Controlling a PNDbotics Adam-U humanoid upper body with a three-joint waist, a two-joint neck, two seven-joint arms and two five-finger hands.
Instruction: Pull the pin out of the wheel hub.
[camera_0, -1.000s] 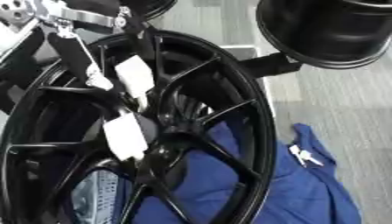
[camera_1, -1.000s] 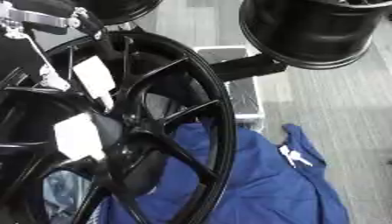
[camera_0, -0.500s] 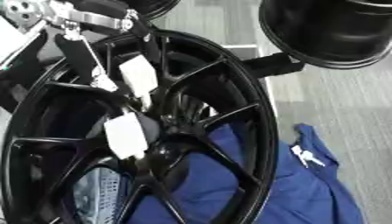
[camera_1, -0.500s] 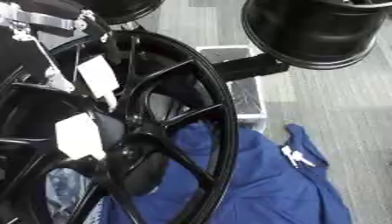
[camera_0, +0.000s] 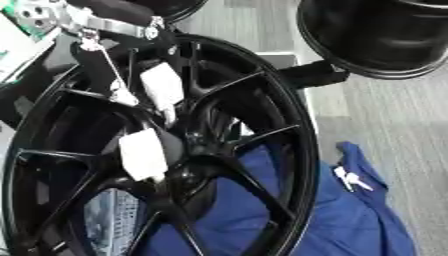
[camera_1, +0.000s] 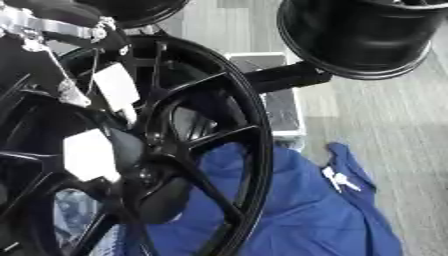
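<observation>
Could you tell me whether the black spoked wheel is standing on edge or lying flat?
Lying flat: the black spoked wheel is face up, its spokes open onto blue cloth beneath it.

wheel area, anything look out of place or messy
A blue cloth lies crumpled on the floor under the black wheel, with a small white thing on it. That looks untidy rather than damaged. The wheel's spokes look whole. The left hand is at the hub; I cannot make out a pin.

left arm (camera_0: 105, 17) upper left: black casing | silver joint bracket, small screws | hand (camera_0: 153, 125): black, white pads
</observation>
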